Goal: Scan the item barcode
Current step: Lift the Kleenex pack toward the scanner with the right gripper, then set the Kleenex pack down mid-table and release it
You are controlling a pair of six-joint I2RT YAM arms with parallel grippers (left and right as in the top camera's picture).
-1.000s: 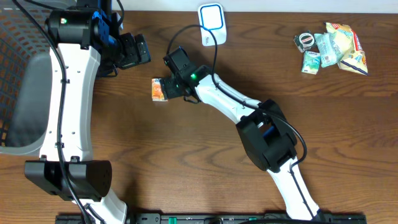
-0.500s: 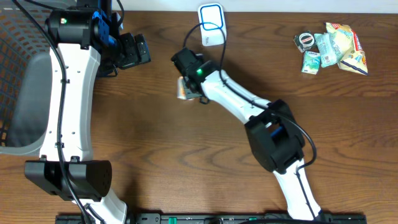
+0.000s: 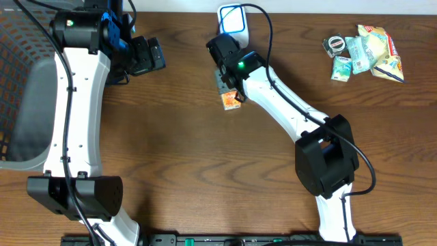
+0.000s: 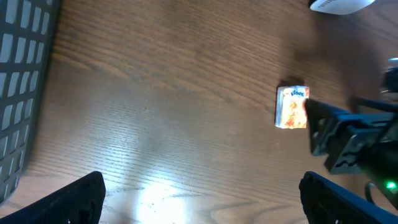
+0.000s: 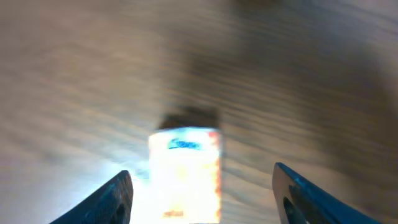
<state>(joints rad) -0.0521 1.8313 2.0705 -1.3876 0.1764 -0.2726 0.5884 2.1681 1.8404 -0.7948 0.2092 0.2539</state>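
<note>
FREE: bare table (image 3: 177,164) between the arms | BLOCKED: basket (image 3: 10,68) far left; scanner (image 3: 232,20) back centre; item pile (image 3: 365,51) back right; right arm (image 3: 287,109) crossing centre

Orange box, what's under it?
Only brown wooden table shows around the orange box, between the right fingers. The spot directly beneath, and the box's bottom face, are covered.

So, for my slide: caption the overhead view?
Right gripper straddles the packet near the scanner; left gripper open.
</note>
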